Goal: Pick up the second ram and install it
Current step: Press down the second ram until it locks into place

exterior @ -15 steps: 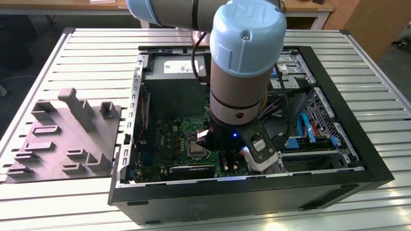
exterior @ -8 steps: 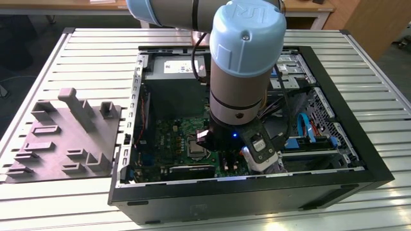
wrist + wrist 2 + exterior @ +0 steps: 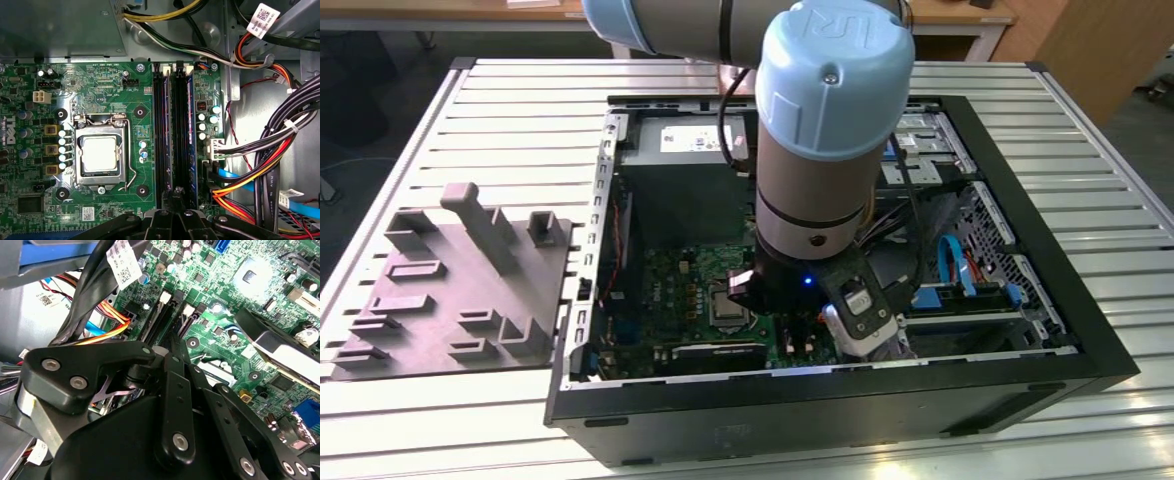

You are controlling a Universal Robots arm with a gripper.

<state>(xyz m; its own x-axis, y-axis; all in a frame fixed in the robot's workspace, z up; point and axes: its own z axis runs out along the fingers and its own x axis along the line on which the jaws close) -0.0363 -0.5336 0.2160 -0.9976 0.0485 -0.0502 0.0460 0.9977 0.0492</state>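
In the exterior view, your arm (image 3: 821, 130) is reaching down into the open computer case (image 3: 854, 400), with the wrist hanging low over the green circuit board (image 3: 680, 280). The case is lying on its side on a slatted metal table (image 3: 454, 420). A grey moulded tray (image 3: 454, 290) is sitting on the slats just beside it, at the exterior view's left. A wooden desk edge and bare floor are showing beyond the table, so the room is giving you space all round.

In the second wrist view, the claw (image 3: 171, 347) is pointing at the black slot rails (image 3: 160, 315). Its fingers are drawn together, and I am seeing nothing between them.

In the first wrist view, the claw (image 3: 175, 192) is sitting over the near end of the middle rail. A blue memory stick (image 3: 189, 135) is standing edge-on in the rail nearest the cable bundle (image 3: 260, 165), well apart from the processor socket (image 3: 100, 155). I cannot tell whether it is the second stick, or whether it is fully seated.

If you are pressing here, I would judge that you are doing best by:
- pushing straight down along the rail
- keeping the fingertips centred on the stick's top edge
- staying clear of the cables beside the rail
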